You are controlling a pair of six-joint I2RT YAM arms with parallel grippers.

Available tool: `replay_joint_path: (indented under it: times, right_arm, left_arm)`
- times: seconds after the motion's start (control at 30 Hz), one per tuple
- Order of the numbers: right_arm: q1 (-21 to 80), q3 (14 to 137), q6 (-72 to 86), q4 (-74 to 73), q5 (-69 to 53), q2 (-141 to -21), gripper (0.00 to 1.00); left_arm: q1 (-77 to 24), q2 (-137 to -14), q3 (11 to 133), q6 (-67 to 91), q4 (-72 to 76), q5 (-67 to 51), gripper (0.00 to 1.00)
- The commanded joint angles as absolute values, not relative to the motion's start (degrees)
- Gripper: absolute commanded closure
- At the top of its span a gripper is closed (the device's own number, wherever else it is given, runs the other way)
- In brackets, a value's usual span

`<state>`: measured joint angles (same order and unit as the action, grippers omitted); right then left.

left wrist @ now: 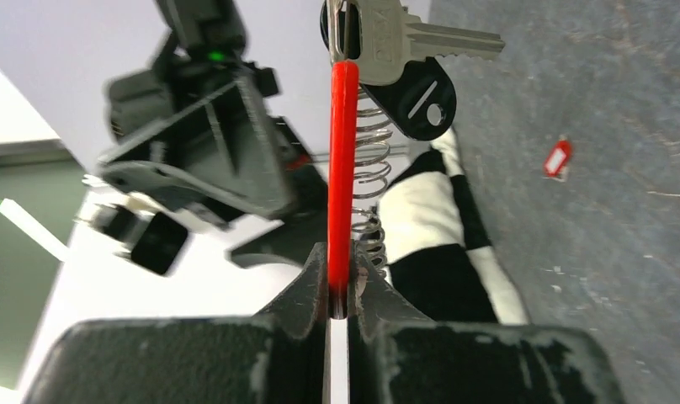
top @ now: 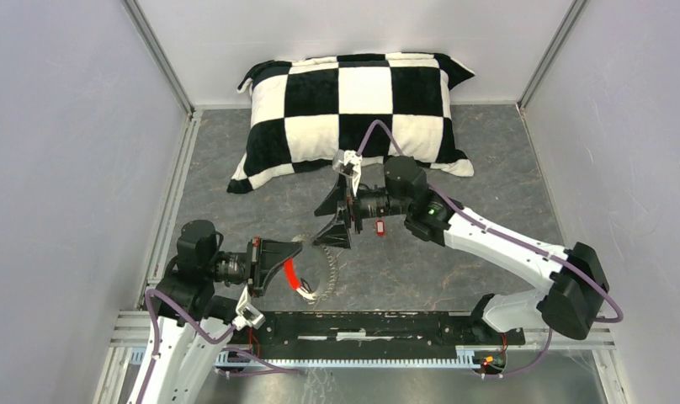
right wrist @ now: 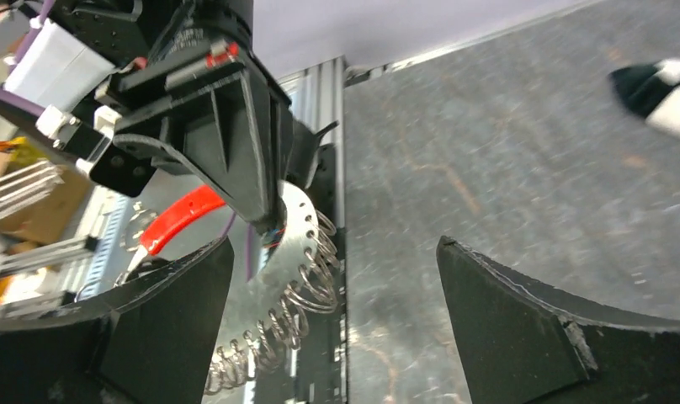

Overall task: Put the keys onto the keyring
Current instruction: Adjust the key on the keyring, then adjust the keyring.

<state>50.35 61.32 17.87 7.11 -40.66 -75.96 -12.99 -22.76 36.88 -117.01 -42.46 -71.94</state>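
Between my two hands, over the counter (left wrist: 589, 278), hangs the keyring (top: 324, 271). My left hand (left wrist: 341, 290) is clenched on its red section (left wrist: 342, 168), and the silvery coil (right wrist: 294, 295) springs free beyond it. The black-and-white key (left wrist: 414, 94) seems to be threaded on, sitting at the far end of the red section. My right hand (right wrist: 332, 252) is released, spread wide with nothing in it, just beside the coil. The red key (left wrist: 558, 157) tag lies flat on the counter, well apart from the ring. I judge the trouble lies there: being so small and flat, it may skid under my hand instead of lifting. My pinch on the ring is narrow too, so a nudge from my right hand could twist the coil or shake the threaded key off.
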Motion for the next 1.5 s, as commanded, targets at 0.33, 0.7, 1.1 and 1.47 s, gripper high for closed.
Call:
replay_joint_path:
  times: [0.33,0.7,1.1,1.47]
  right_arm:
    - [50.3,49.9,56.0,48.1,-56.1,-80.2,0.24]
    - [50.1,51.4,58.2,52.8,-55.4,-82.1,1.0]
    - [49.8,60.1,-1.5,3.3,-35.4,-67.7,1.0]
    - [49.9,54.1,-17.6,0.1,-31.6,-60.1,1.0]
  left_arm:
    - [-13.4,-20.3,33.9,-153.4,-29.5,-78.3,0.98]
    - [-13.7,-22.1,32.9,-153.2,-31.1,-77.9,0.63]
    - [-13.6,-28.6,40.9,-133.9,-57.6,-60.1,0.0]
    - [-13.7,-36.4,49.4,-78.7,-49.6,-62.8,0.0]
